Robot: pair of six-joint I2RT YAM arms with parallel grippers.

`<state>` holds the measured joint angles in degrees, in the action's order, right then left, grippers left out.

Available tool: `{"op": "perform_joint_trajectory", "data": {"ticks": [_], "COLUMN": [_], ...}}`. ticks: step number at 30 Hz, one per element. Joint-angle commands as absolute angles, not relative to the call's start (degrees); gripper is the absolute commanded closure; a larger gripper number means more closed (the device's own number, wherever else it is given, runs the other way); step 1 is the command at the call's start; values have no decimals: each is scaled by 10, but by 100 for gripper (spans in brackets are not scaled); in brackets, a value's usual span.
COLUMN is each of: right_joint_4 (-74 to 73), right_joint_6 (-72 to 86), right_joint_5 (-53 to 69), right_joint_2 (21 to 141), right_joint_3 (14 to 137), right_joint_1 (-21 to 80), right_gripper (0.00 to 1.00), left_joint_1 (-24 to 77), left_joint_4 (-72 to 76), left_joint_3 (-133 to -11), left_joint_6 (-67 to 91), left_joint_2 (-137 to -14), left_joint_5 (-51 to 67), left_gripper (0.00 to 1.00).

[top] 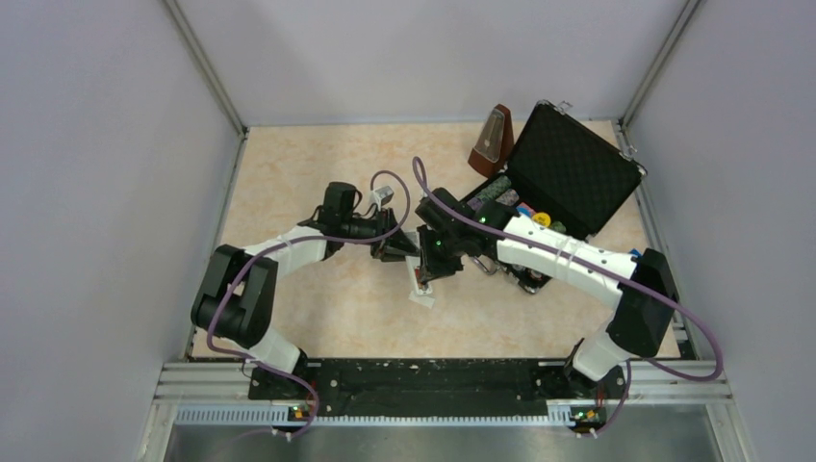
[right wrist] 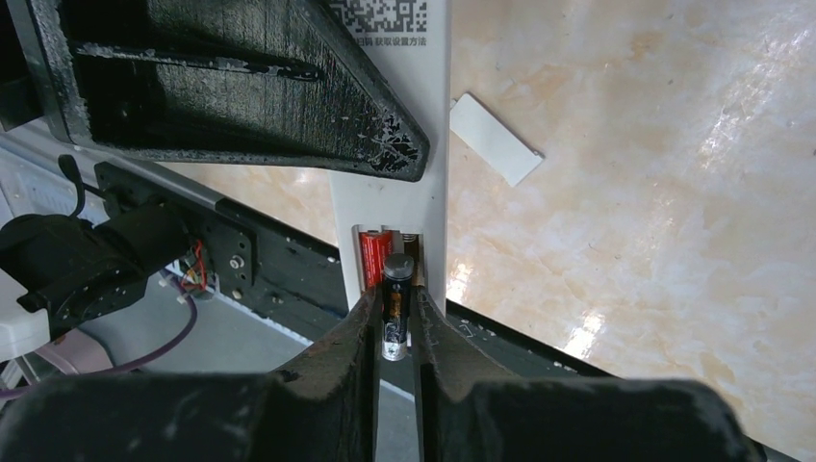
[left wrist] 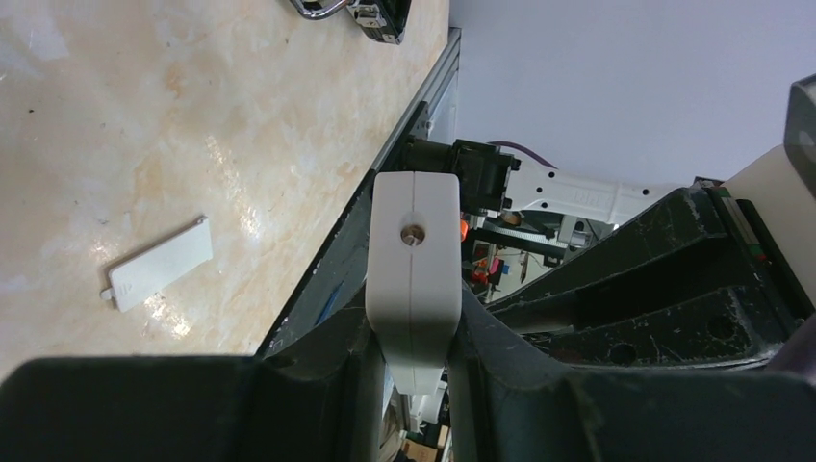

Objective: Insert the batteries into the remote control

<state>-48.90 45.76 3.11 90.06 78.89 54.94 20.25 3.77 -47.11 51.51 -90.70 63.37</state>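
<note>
My left gripper [left wrist: 414, 332] is shut on the white remote control [left wrist: 414, 252] and holds it above the table, seen end-on. In the top view the left gripper [top: 393, 248] and right gripper [top: 430, 262] meet over the table's middle, with the remote [top: 420, 286] between them. In the right wrist view the remote [right wrist: 438, 183] shows its open battery bay with the red battery [right wrist: 371, 258] lying in it. My right gripper [right wrist: 395, 313] is shut on the black battery [right wrist: 395, 289], its end at the bay's empty slot beside the red one.
The small white cover piece [left wrist: 159, 263] lies flat on the table, also in the right wrist view [right wrist: 496, 140]. An open black case [top: 568, 178] with coloured items and a brown metronome [top: 492, 142] stand at the back right. The metal rail [top: 433, 385] runs along the near edge.
</note>
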Motion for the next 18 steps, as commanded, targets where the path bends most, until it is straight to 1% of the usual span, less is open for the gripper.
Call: {"op": "perform_joint_trajectory", "data": {"ticks": [1, 8, 14, 18], "right_joint_4": [-488, -501, -519, -523], "right_joint_6": [466, 462, 460, 460], "right_joint_5": [26, 4, -14, -18], "right_joint_2": [900, 894, 882, 871], "right_joint_3": [803, 815, 827, 832], "right_joint_1": [547, 546, 545, 545], "right_gripper": [83, 80, 78, 71], "left_joint_1": [201, 199, 198, 199], "left_joint_4": [93, 91, 89, 82], "left_joint_3": [-474, -473, -474, -476], "left_joint_6": [549, 546, 540, 533], "left_joint_2": [-907, -908, -911, -915], "left_joint_5": [666, 668, 669, 668], "left_gripper": [100, 100, 100, 100]}}
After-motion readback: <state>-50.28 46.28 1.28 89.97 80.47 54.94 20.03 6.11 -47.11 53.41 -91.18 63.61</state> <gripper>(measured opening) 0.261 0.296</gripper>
